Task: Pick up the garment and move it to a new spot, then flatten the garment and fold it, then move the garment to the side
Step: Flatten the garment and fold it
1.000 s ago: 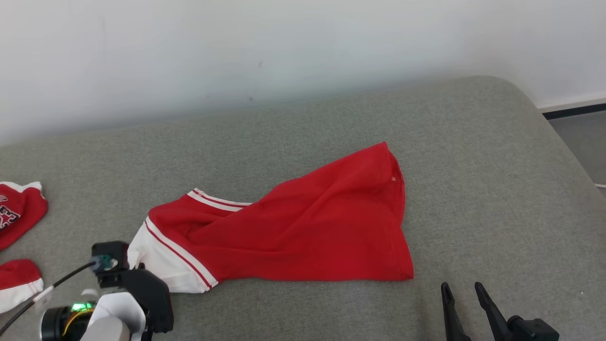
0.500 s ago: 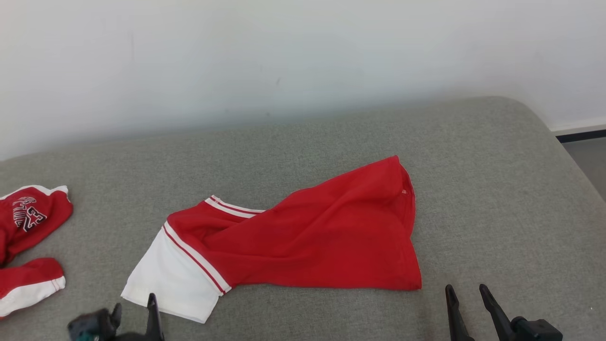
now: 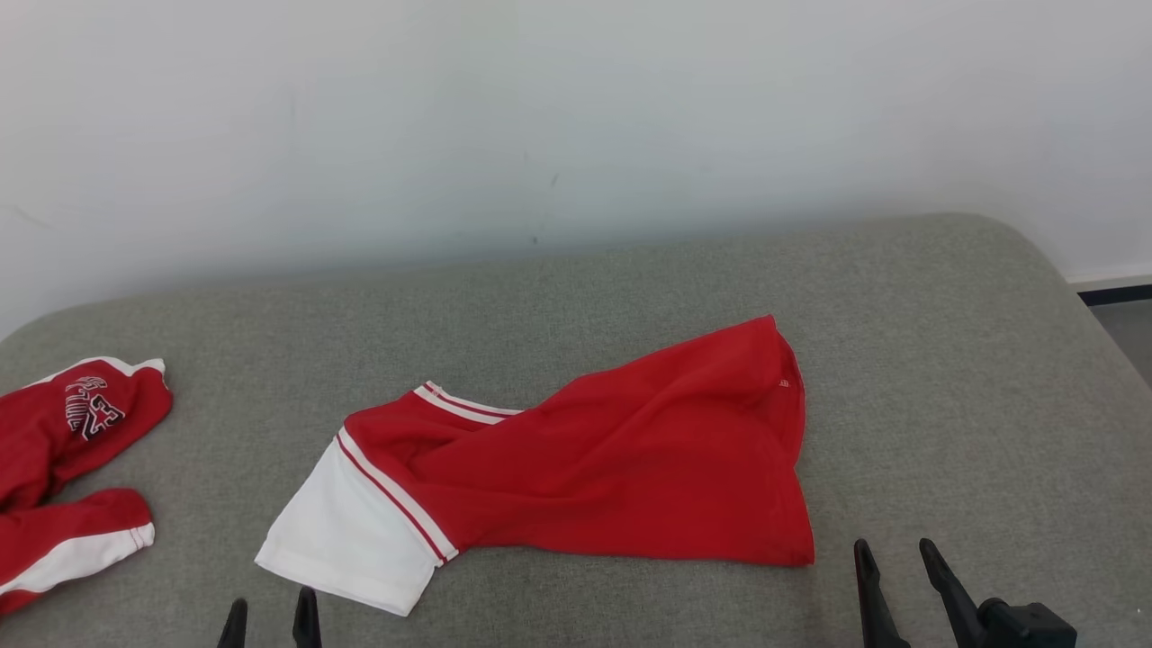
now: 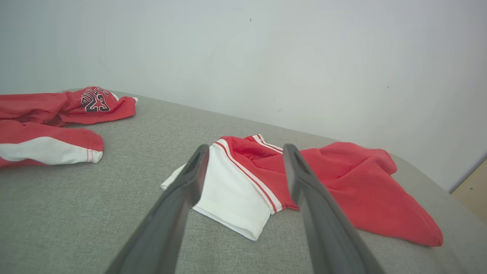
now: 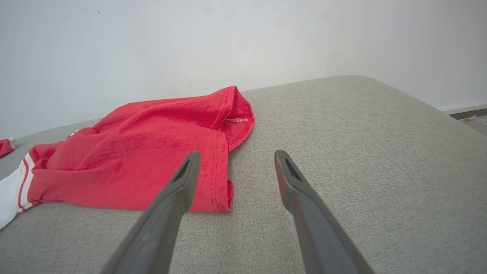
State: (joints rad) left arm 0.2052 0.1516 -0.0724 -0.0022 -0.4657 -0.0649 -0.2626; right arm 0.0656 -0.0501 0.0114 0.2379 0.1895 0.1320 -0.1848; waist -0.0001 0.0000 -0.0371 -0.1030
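- Garment [image 3: 612,468]: lies crumpled near the middle of the grey cushion [image 3: 945,405], nothing holding it. The body is red; the near-left end is a white panel [image 3: 346,531] edged with red and white stripes.
- Overlapping folds hide the garment's true outline, so its type cannot be told. In the right wrist view the far right end [image 5: 237,118] is turned over, showing a seam and the inside of the cloth.
- A small mark on the red cloth near the far right corner [image 3: 781,384] is too small to read.
- Left gripper [image 3: 270,601]: only the two fingertips rise above the bottom edge of the head view; the rest of the arm is cut off. In the left wrist view the left gripper [image 4: 245,148] has its fingers spread wide and empty, pointing at the white panel. The tips do not touch the cloth.
- Right gripper [image 3: 895,544]: fingers parted and empty, just beyond the garment's near right corner and clear of it, pointing away from the robot. Its body is cut off at the bottom edge.
- Second red-and-white garment [image 3: 72,432]: at the cushion's left end, well apart and cut off by the frame edge. Its lettering [image 4: 95,104] includes the number 23.
- A pale wall [image 3: 576,117] stands behind the cushion.
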